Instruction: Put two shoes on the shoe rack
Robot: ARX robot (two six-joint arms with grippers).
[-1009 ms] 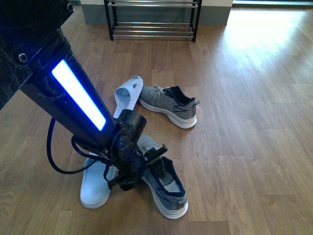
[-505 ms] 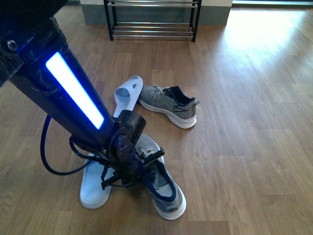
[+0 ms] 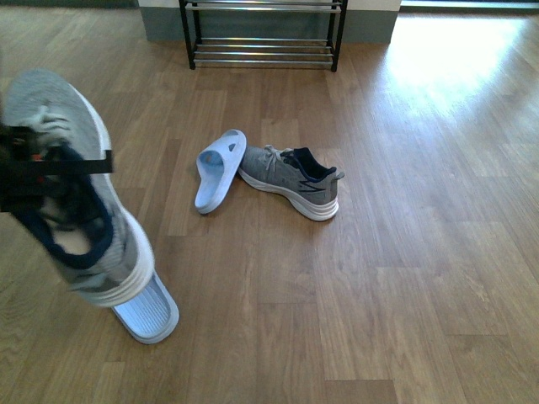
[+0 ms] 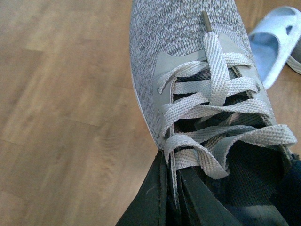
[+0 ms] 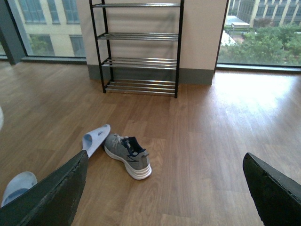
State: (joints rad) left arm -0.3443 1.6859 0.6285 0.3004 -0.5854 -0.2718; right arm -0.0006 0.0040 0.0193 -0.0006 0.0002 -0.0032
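One grey sneaker (image 3: 80, 181) hangs in the air at the near left, toe up and white sole facing right. My left gripper (image 3: 38, 181) is shut on it. The left wrist view shows the dark fingers (image 4: 155, 200) pinching the sneaker (image 4: 188, 52) at the laces by its opening. The second grey sneaker (image 3: 290, 181) lies on the floor mid-room, also seen as the lone shoe (image 5: 128, 155) in the right wrist view. The black shoe rack (image 3: 263, 34) stands against the far wall, its silver-barred tiers (image 5: 141, 47) bare. My right gripper (image 5: 162, 197) is open, holding nothing.
A light blue slipper (image 3: 221, 168) lies touching the floor sneaker's toe. Another slipper (image 3: 150, 313) lies below the lifted shoe. Wood floor (image 3: 404, 252) stretches open to the right and up to the rack. Windows flank the rack's wall (image 5: 202, 33).
My left arm has raised the near sneaker off the floor, up and to the left, close to the camera. The slipper beside it now shows. The other sneaker has not moved.
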